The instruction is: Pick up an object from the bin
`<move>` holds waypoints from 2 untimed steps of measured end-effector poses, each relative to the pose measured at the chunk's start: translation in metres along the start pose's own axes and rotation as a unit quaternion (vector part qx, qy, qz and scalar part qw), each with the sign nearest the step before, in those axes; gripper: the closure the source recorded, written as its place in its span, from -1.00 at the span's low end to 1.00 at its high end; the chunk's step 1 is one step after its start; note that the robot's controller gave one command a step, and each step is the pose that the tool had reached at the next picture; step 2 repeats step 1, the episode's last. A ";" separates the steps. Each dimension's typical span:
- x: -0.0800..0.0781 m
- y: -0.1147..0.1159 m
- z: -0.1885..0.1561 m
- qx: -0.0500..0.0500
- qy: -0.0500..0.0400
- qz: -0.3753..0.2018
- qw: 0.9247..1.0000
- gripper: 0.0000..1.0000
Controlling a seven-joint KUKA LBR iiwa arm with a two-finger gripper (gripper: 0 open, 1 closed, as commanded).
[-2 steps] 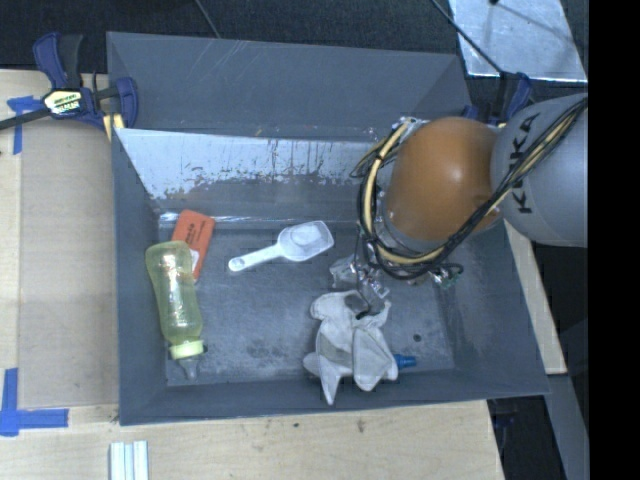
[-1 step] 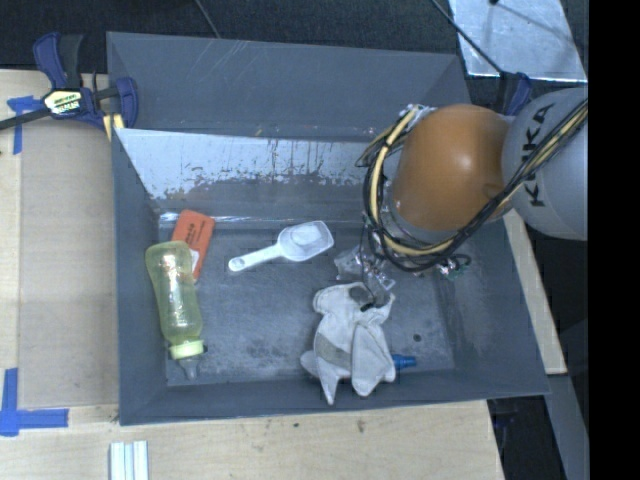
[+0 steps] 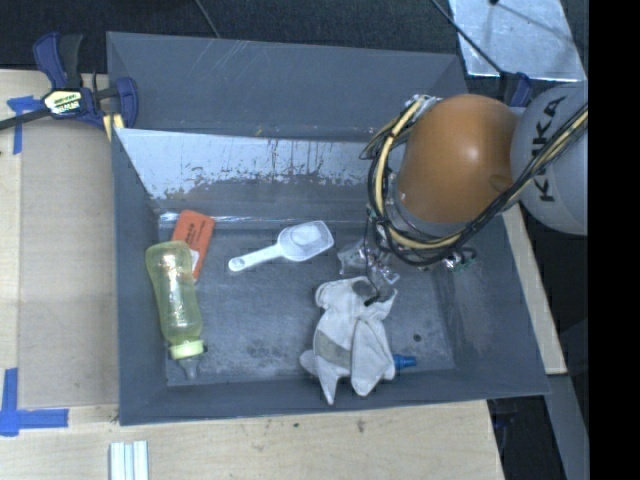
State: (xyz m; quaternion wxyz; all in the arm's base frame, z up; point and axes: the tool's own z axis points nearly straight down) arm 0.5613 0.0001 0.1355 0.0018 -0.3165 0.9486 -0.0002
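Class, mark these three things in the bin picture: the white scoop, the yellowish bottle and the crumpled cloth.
white scoop (image 3: 285,248), camera view, where the handle meets the bowl.
yellowish bottle (image 3: 177,303), camera view, middle of its body.
crumpled cloth (image 3: 350,340), camera view, its middle folds.

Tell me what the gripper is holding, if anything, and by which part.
It cannot be told. The gripper sits at the upper edge of the crumpled whitish cloth, but no clear grasp shows.
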 end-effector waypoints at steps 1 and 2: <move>0.000 0.000 -0.016 -0.001 0.001 0.000 1.000 1.00; 0.000 0.000 -0.016 -0.001 0.001 0.000 1.000 1.00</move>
